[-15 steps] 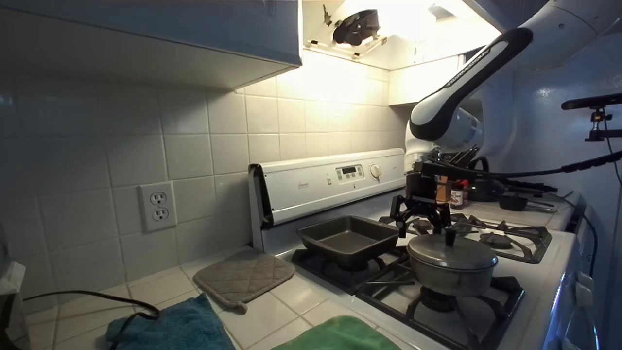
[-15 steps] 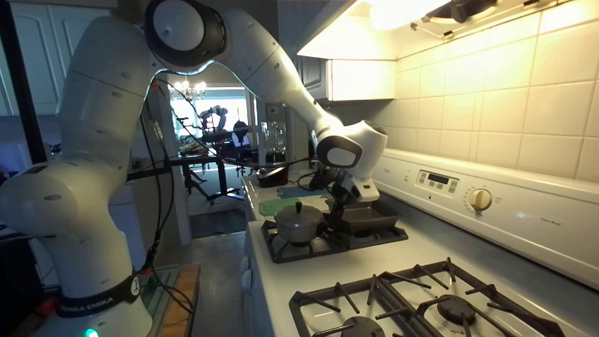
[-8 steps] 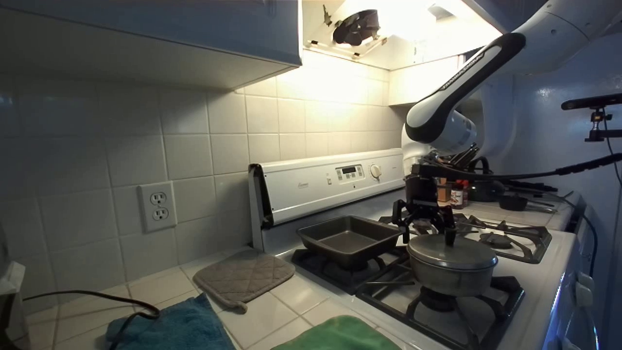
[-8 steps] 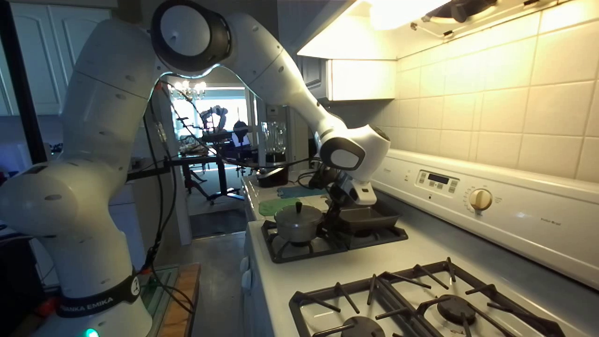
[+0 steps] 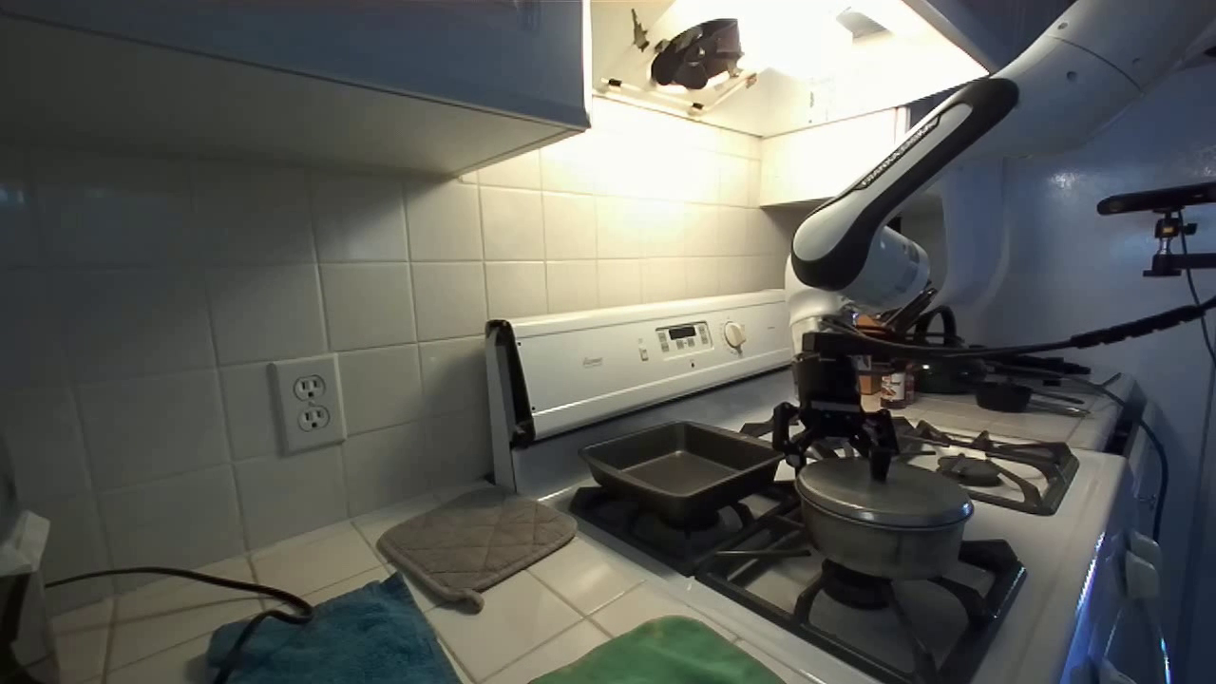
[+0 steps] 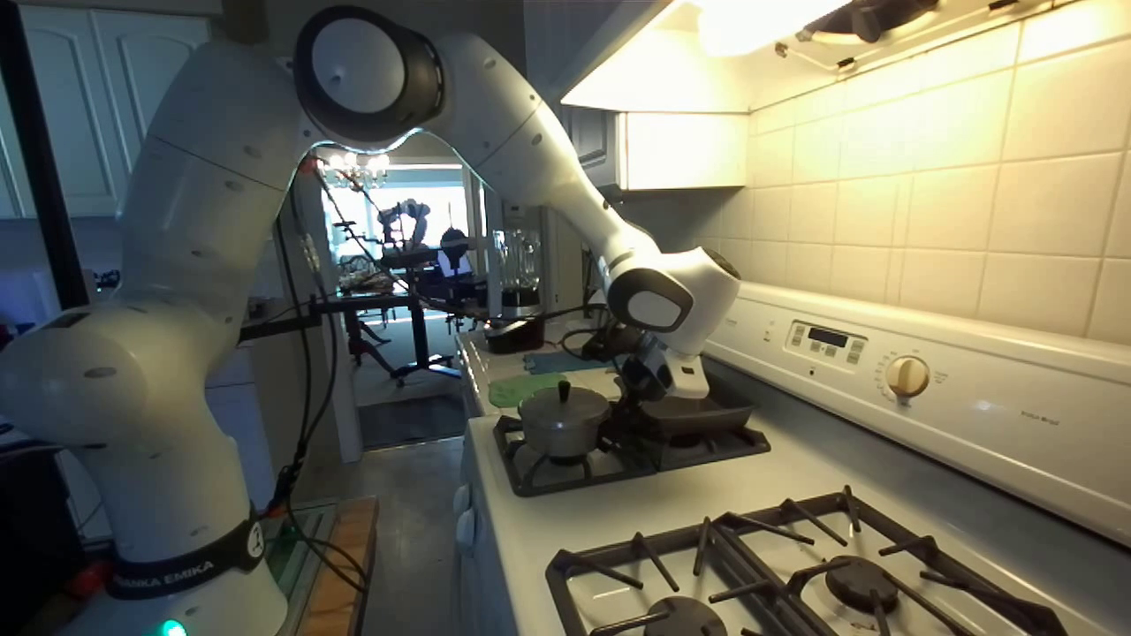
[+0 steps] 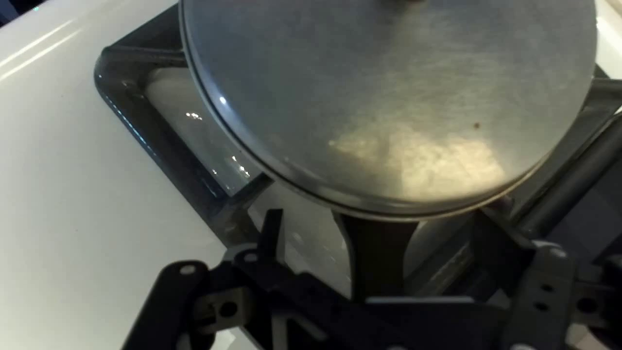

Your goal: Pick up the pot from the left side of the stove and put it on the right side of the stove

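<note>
Silver-grey, the pot (image 5: pixel 883 522) rests near eight o'clock on the stove (image 6: pixel 530 521), panel (image 5: pixel 617 375) at twelve. The tool (image 7: pixel 381 228) has sunk — spread wide at the pot's six o'clock in the wrist view — probably readying a grasp.

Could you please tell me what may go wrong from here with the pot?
The lid sits on the pot with no fastening in sight, so it might slide off if the pot tilts. In the wrist view, the open gripper seems to straddle what looks like a handle on one side; lifting there could tip the pot. The pan stands close to the gripper, which might bump it.
</note>
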`<action>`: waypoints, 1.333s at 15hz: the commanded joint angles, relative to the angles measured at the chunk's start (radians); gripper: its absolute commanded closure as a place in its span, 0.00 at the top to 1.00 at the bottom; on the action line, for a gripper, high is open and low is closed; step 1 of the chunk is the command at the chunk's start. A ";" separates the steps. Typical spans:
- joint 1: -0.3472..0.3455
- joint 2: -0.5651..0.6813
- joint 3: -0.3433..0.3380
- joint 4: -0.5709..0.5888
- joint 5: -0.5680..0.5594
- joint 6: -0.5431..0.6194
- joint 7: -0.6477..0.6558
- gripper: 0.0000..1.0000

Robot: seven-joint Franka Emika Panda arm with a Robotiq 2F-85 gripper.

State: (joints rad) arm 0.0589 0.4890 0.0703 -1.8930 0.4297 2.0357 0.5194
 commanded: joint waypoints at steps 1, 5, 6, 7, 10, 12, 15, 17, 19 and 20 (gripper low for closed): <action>0.013 0.028 -0.019 0.039 0.019 -0.053 0.055 1.00; 0.009 0.033 -0.021 0.044 0.024 -0.087 0.086 1.00; 0.008 0.034 -0.022 0.046 0.025 -0.095 0.092 1.00; 0.008 0.034 -0.022 0.047 0.025 -0.098 0.098 1.00; 0.009 0.036 -0.023 0.052 0.025 -0.101 0.110 0.74; 0.009 0.038 -0.023 0.052 0.025 -0.098 0.113 0.60; 0.008 0.039 -0.024 0.055 0.025 -0.096 0.120 0.43; 0.009 0.039 -0.024 0.054 0.024 -0.094 0.122 0.42; 0.009 0.039 -0.024 0.055 0.023 -0.095 0.123 0.46; 0.009 0.039 -0.024 0.055 0.023 -0.095 0.124 0.48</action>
State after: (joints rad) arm 0.0588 0.5105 0.0558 -1.8668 0.4297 1.9671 0.6273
